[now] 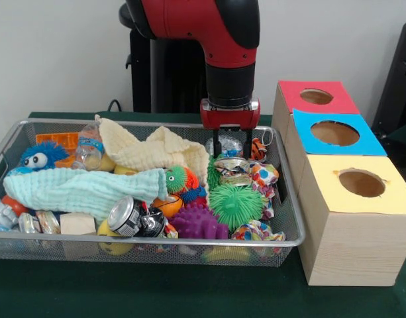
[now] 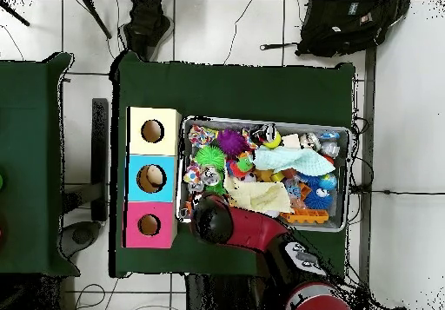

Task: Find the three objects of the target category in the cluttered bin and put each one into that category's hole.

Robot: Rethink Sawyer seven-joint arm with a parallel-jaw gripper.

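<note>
The tool (image 1: 228, 144) is shown lowered into the far right part of the cluttered bin (image 1: 292, 228), its dark fingers standing fully open and holding nothing that can be seen; whether they touch the clear item beneath them cannot be told. In the front view, from left to right, the following are depicted. At the bin's left end a blue furry toy (image 1: 38, 156) lies beside an orange tray (image 1: 62, 140). Just right of these, near the bin's far rim, a transparent bottle (image 1: 90, 147) with a blue-and-white label band is seen lying tilted, partly covered by the cream cloth (image 1: 156, 152). A pale green cloth (image 1: 80, 190) is spread across the middle, with a metal can (image 1: 131, 216) before it. Further right, a purple spiky ball (image 1: 197, 222) and a green spiky ball (image 1: 236, 204) are shown. Directly under the tool a second clear plastic item (image 1: 227, 144), probably another bottle, is partly hidden. At the bench's right edge three wooden boxes stand in a row; the red-topped hole (image 1: 316, 97) is the farthest, behind the blue-topped hole (image 1: 334, 133) and the yellow-topped hole (image 1: 361, 183).

The bottles are judged to be light, thin-walled and easily crushed, with a slippery surface. A gentle hold across the labelled middle is therefore advised, where the band may give some friction.
</note>
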